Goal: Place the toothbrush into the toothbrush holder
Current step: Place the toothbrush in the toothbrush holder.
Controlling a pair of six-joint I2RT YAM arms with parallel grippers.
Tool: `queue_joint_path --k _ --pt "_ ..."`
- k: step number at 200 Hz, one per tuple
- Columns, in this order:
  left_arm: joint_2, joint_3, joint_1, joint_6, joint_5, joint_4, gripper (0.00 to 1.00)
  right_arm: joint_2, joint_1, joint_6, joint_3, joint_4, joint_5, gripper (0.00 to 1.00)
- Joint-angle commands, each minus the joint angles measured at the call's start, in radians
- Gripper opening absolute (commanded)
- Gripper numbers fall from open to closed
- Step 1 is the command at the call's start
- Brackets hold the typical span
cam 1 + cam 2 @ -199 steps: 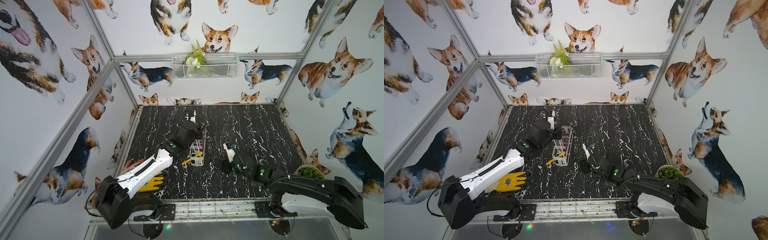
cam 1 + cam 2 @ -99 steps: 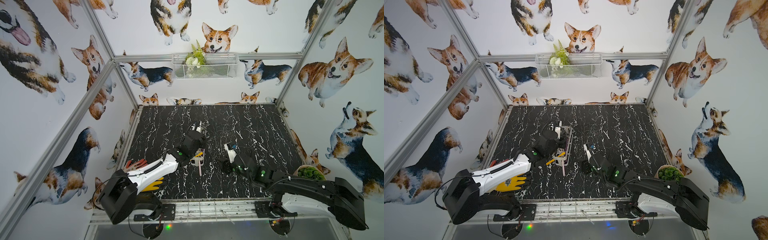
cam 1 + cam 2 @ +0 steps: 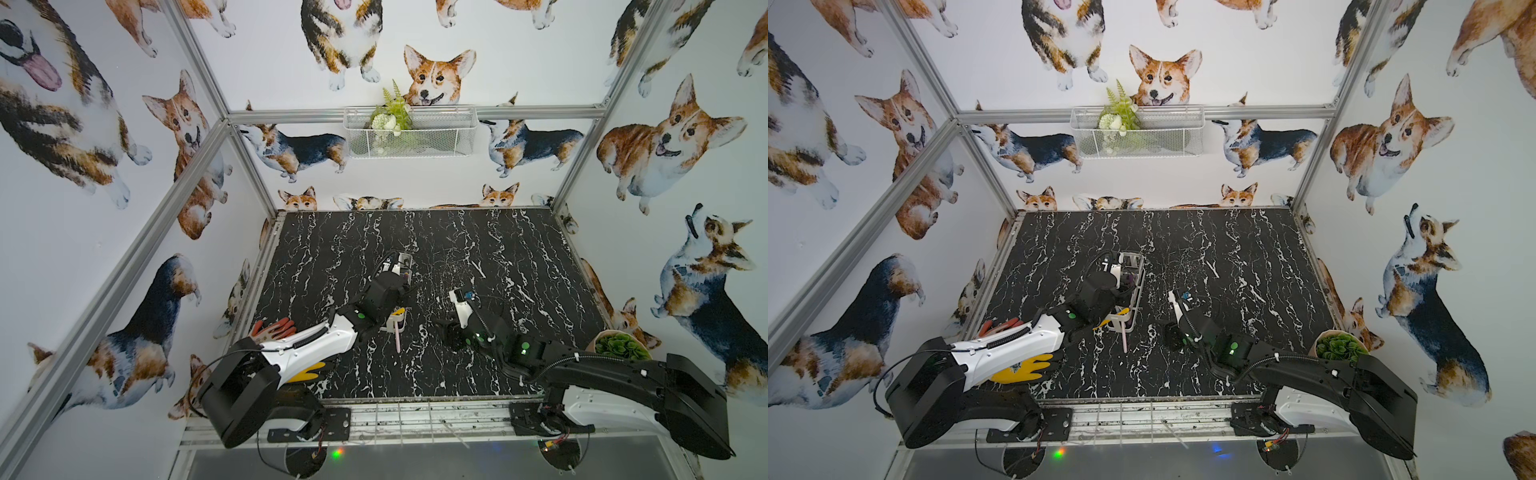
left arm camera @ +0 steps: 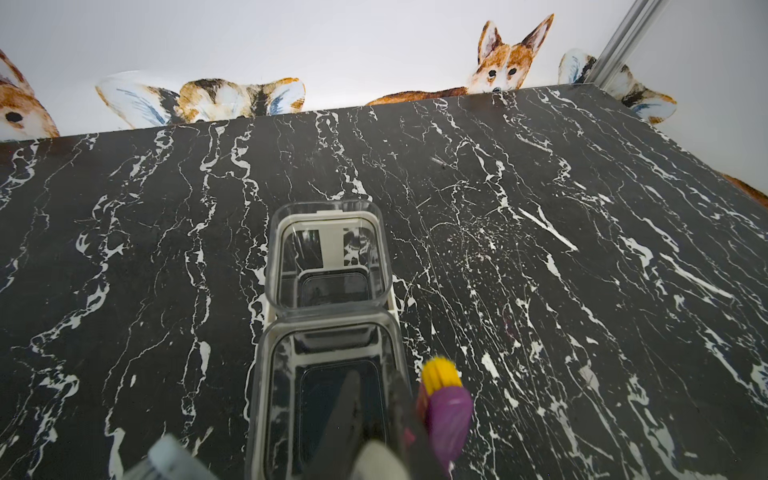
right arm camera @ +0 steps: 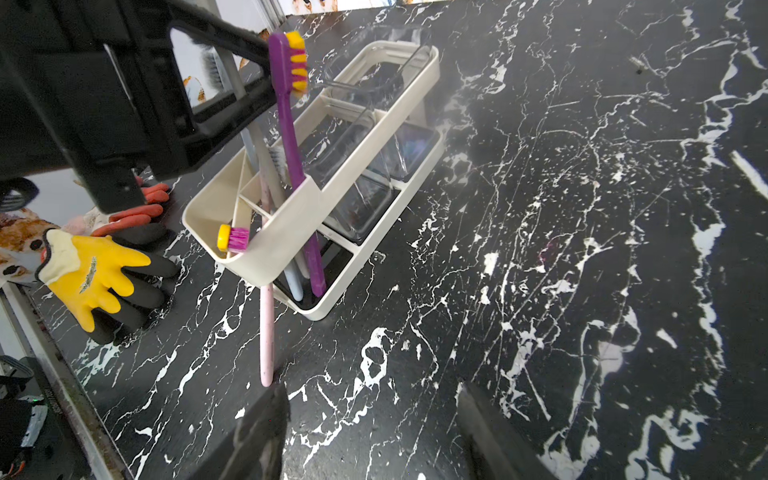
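Observation:
The toothbrush [image 5: 291,137] is purple with yellow bristles. It stands tilted in the near-end compartment of the toothbrush holder [image 5: 291,224], foot on the holder's floor. My left gripper [image 5: 272,66] hovers over the holder [image 4: 328,208], slightly open. The brush head [image 4: 449,411] rests beside the outer side of one finger, and something whitish and rounded shows between the jaws. In both top views the left gripper [image 3: 399,286] covers the middle of the holder [image 3: 1133,266]. My right gripper [image 5: 378,415] stands open and empty low over the marble, right of the holder's near end [image 3: 451,334].
A pink toothbrush [image 5: 266,332] leans out of the holder's near end onto the table [image 3: 397,338]; a pale blue one [image 5: 293,282] stands inside. A yellow glove [image 5: 95,274] and a red glove [image 3: 274,326] lie at the front left. A potted plant [image 3: 621,347] sits front right.
My left gripper moved from the holder's far end toward its near end and came down with the purple brush, and its jaws have parted a little. The pink brush now sticks out. Right arm unchanged.

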Motion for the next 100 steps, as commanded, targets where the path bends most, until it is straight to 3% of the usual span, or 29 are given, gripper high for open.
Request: queue_joint_path --k 1,56,100 --pt "-0.018 -0.004 -0.005 -0.018 -0.02 0.019 0.36 0.018 0.003 0.037 -0.011 0.079 -0.033 0.67" --pt "-0.156 0.038 -0.008 -0.04 -0.038 -0.165 0.67 0.048 0.022 0.055 -0.015 0.152 -0.06 0.67" --pt "-0.246 0.097 -0.007 -0.084 -0.076 -0.375 0.7 0.144 0.022 0.042 0.113 0.113 -0.106 0.69"
